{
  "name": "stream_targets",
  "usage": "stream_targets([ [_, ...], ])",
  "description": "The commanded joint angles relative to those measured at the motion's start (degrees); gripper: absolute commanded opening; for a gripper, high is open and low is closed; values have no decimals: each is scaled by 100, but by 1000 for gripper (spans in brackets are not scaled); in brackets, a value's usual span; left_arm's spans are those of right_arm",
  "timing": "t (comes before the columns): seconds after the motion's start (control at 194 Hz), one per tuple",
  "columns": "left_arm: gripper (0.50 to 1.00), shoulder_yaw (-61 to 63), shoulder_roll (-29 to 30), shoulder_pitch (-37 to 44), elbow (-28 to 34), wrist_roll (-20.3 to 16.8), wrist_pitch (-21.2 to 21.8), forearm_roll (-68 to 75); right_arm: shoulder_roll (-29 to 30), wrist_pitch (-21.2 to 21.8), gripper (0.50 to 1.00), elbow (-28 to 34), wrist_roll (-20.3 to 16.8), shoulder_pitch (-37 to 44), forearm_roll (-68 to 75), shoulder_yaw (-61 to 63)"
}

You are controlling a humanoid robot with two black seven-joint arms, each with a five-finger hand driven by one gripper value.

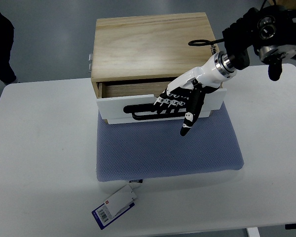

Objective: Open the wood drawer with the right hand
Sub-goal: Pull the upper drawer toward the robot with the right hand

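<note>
Wood drawer (160, 106) sits partly out of its box (153, 44), on a blue mat (167, 148) atop the counter (44, 163). Right hand (185, 101): fingers (168, 102) hooked in the front slot, thumb free. Likely light, rigid; grip there

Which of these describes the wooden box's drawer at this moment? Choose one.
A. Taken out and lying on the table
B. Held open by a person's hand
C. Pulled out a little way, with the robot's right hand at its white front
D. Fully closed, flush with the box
C: the drawer shows a gap behind its white front, and the right hand has fingers hooked at the handle slot.
</note>
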Motion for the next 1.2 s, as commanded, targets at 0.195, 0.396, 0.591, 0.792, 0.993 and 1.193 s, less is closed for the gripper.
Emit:
stream_targets([
  [0.195, 1000, 0, 0, -8, 8, 0, 0, 0, -24, 1, 946, 96, -28, 18, 8, -157],
  [0.396, 1000, 0, 0, -8, 8, 0, 0, 0, -42, 1, 946, 105, -46, 53, 17, -165],
  [0.591, 1000, 0, 0, 1, 8, 0, 0, 0, -191, 1, 946, 211, -54, 97, 17, -165],
  [0.792, 1000, 9, 0, 1, 8, 0, 0, 0, -306, 1, 946, 334, -55, 167, 17, -165],
  [0.993, 1000, 9, 0, 1, 8, 0, 0, 0, -455, 1, 946, 448, -55, 229, 96, -192],
  [1.193, 1000, 0, 0, 1, 8, 0, 0, 0, -552, 1, 946, 562, -55, 290, 140, -200],
])
